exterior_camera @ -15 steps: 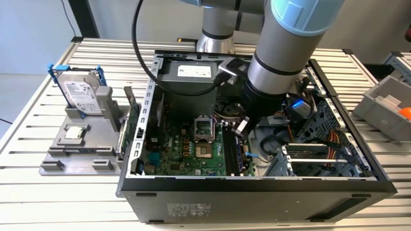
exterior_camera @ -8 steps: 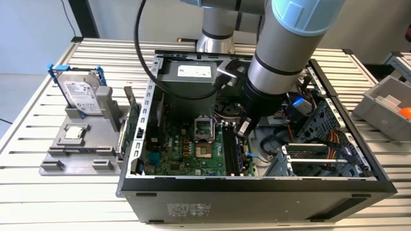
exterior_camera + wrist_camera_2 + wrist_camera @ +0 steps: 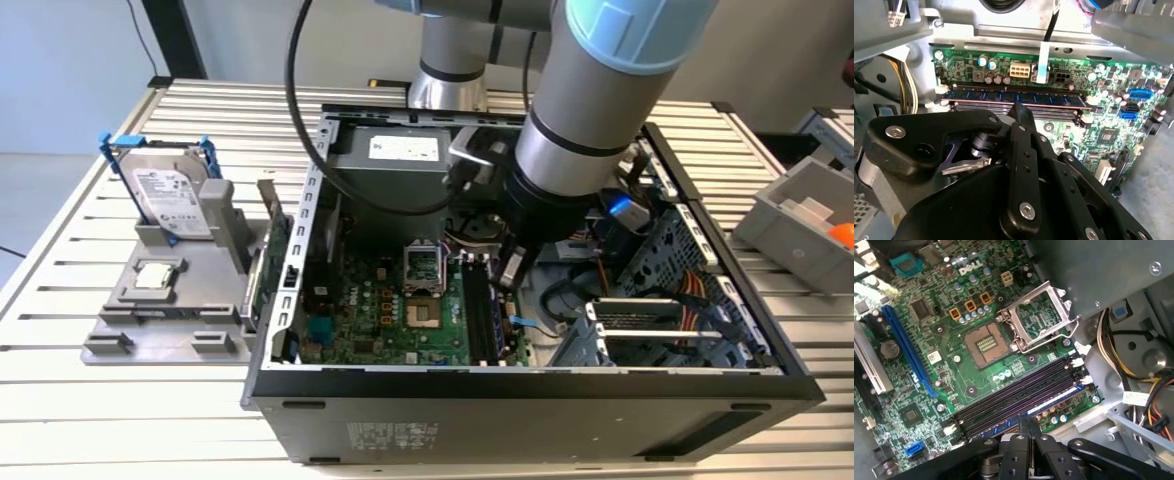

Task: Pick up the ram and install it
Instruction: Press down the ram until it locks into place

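Observation:
The ram (image 3: 1019, 96) is a blue-green stick with dark chips. It lies lengthwise in the outermost of the long black slots (image 3: 1019, 392) on the motherboard, inside the open computer case (image 3: 534, 385). It shows as a thin blue strip (image 3: 1054, 399) in the first wrist view. My gripper (image 3: 509, 283) reaches down into the case over the slots. Its black fingers (image 3: 1022, 432) are shut together, with their tips (image 3: 1018, 107) at the middle of the ram's upper edge. Whether the tips touch the ram I cannot tell.
The CPU socket (image 3: 989, 342) lies open with its metal frame (image 3: 1041, 315) flipped up beside the slots. Cable bundles (image 3: 1114, 347) and the drive cage (image 3: 667, 320) crowd the arm's side. Outside the case, a hard drive (image 3: 171, 195) stands on a grey fixture, a green card (image 3: 274, 260) beside it.

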`<state>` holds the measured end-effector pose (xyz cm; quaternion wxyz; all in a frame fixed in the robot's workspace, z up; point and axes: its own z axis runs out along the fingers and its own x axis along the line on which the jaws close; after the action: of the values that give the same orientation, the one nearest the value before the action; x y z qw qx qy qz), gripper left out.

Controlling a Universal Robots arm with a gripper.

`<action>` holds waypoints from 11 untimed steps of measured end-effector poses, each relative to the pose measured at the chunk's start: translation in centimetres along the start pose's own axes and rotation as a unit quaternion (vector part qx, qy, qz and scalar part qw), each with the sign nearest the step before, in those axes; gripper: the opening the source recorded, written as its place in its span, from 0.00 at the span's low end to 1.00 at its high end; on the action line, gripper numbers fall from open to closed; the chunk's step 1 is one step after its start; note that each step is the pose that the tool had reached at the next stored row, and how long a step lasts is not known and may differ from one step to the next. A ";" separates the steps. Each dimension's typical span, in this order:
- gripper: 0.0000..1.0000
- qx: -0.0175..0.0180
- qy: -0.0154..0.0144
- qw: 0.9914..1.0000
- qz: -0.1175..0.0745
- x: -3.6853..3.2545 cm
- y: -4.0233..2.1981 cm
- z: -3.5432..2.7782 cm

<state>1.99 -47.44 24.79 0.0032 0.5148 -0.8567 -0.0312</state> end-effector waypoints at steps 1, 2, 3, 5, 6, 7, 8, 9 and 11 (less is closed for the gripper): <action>0.00 0.000 0.000 1.000 -0.006 0.00 0.00 0.00; 0.00 0.000 0.001 1.000 -0.013 0.00 -0.01 0.00; 0.00 0.000 0.001 1.000 -0.019 0.00 -0.01 0.00; 0.00 -0.001 0.002 0.999 -0.033 0.00 -0.01 0.00; 0.00 -0.001 0.002 0.999 -0.039 -0.01 -0.02 0.00; 0.00 -0.001 0.003 0.999 -0.046 -0.01 -0.02 0.00; 0.00 -0.001 0.003 0.999 -0.053 -0.01 -0.02 0.00; 0.00 -0.001 0.003 0.998 -0.060 -0.01 -0.02 0.00; 0.00 -0.002 0.004 0.997 -0.073 -0.01 -0.03 -0.01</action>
<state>2.02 -47.44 24.79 0.0051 0.5758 -0.8170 -0.0306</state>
